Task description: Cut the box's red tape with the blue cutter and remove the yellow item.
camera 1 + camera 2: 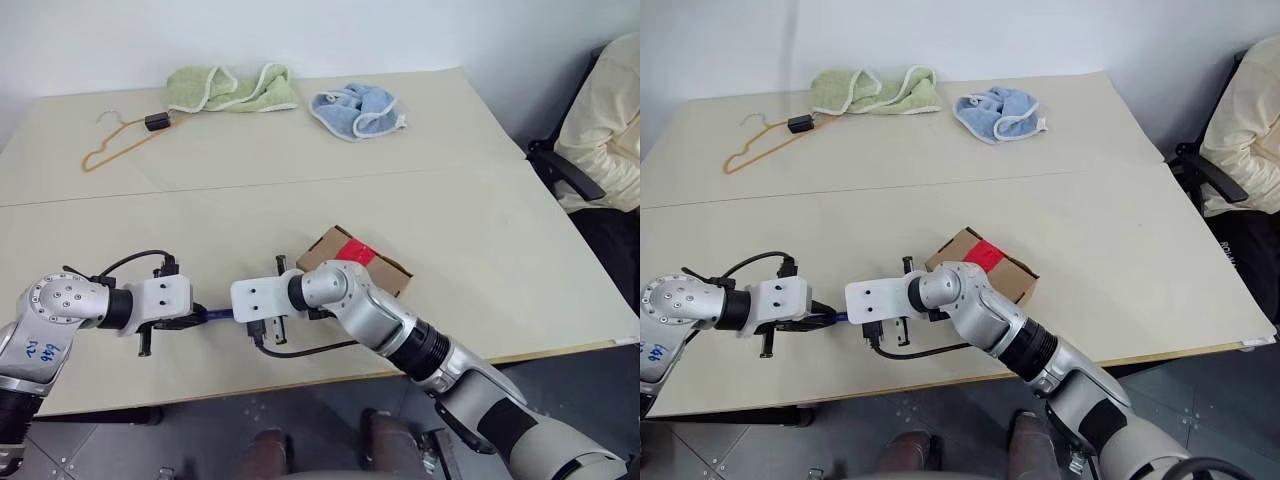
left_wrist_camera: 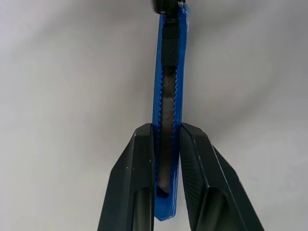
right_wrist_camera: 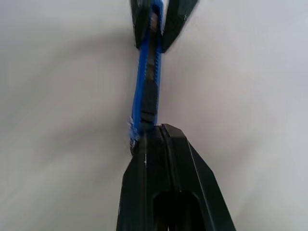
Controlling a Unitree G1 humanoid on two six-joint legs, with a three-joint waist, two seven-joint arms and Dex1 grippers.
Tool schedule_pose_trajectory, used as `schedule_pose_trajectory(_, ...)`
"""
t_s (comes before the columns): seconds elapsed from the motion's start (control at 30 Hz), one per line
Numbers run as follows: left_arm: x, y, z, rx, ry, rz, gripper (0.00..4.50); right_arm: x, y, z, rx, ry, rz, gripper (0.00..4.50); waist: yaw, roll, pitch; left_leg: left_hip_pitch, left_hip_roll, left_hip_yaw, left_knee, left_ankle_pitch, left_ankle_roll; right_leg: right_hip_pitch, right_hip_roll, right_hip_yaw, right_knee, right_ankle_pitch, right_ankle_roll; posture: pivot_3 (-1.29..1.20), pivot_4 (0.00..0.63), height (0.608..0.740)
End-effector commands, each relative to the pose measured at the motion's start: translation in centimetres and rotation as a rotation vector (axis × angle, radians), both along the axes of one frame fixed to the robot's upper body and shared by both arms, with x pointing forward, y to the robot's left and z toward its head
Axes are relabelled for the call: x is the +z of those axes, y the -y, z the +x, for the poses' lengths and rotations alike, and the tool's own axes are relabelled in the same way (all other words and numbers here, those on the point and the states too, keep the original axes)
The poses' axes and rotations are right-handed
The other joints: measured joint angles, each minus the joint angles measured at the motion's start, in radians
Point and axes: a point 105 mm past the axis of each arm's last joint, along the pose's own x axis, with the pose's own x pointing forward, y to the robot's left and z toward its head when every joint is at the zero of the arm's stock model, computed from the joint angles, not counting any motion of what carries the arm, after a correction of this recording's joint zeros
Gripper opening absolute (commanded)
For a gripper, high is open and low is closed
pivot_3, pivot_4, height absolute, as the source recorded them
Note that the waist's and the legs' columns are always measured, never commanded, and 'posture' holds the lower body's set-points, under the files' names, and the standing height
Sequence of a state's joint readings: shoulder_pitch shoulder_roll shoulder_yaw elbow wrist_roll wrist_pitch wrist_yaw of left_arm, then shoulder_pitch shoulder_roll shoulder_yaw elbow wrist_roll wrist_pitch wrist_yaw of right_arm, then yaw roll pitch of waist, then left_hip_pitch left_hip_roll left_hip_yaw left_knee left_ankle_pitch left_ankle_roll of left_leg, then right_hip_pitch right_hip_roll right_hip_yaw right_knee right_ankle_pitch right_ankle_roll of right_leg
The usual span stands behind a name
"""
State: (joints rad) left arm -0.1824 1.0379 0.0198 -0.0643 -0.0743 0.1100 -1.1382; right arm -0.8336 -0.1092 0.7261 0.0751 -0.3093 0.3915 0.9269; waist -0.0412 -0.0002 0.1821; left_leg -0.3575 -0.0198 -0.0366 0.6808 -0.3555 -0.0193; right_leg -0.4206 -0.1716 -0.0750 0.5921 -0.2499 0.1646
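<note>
Step in hand: cutter prep, by my read; both arms meet low in the head view, well before any cutting.
Left pincer: clamped on the blue cutter, one finger pressing each flat side near its tail end.
Right pincer: fingers together, tips right at the cutter's far end by the black slider; whether they nip it or just press, I can't tell.
Cutter location: bridging the two pincers, lower centre-left of the head view, held over the tabletop.
Box: just right of centre, partly behind the right arm, flaps down.
Red tape: uncut, on the box top.
Yellow item: presumably inside the box.
Next move calls for: likely getting the blade out, then one pincer taking a firm hold and carrying the tip right to the tape seam.
Bystanders: green towel, blue cloth and orange hanger along the top, well apart.
</note>
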Motion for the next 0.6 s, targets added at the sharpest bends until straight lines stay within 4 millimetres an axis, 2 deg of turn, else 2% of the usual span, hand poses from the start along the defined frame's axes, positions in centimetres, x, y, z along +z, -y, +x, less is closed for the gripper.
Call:
schedule_pose_trajectory(0.03,-0.2,0.4,0.0,-0.014,-0.009,-0.006,0.41,1.0,-0.6,-0.7,0.034,0.017,0.037,0.03,0.003,0.000,0.000,0.000,0.000,0.000,0.000,0.000,0.000,0.000,0.000,0.000,0.000,0.000,0.000,0.00,0.150,0.740)
schedule_pose_trajectory(0.6,-0.2,0.6,-0.2,-0.020,-0.004,-0.010,0.41,-1.0,-0.4,-0.6,0.035,0.004,-0.008,0.03,0.007,0.000,0.000,0.000,0.000,0.000,0.000,0.000,0.000,0.000,0.000,0.000,0.000,0.000,0.000,0.00,0.150,0.740)
